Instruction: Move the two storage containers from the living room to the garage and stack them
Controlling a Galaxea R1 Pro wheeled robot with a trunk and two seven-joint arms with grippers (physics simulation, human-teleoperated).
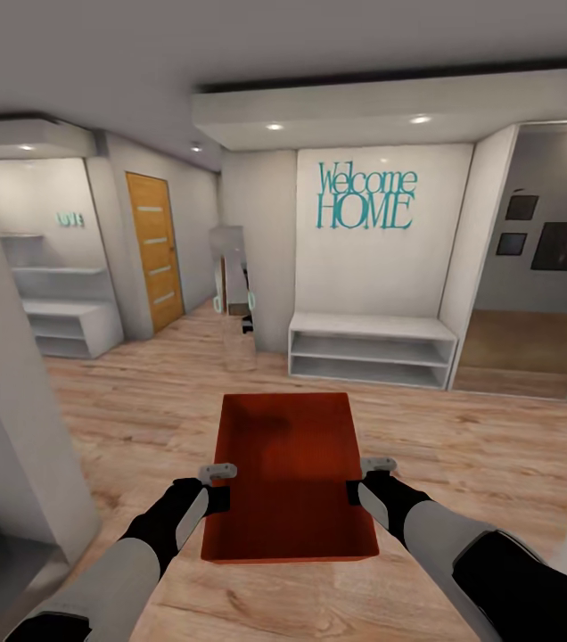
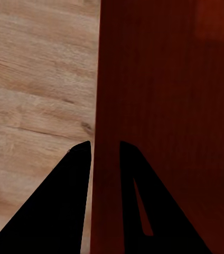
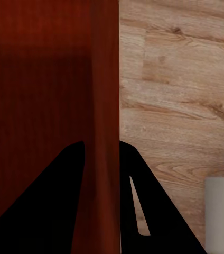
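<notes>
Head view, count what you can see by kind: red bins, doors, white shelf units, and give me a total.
Red-orange open-top plastic storage container, held between left gripper and right gripper: 1
Orange wooden door: 1
White low shelf units: 2
Total: 4

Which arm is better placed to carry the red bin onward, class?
Neither alone: the left gripper clamps the storage container on its left wall and the right gripper clamps the right wall, so both should probably carry it together.
</notes>
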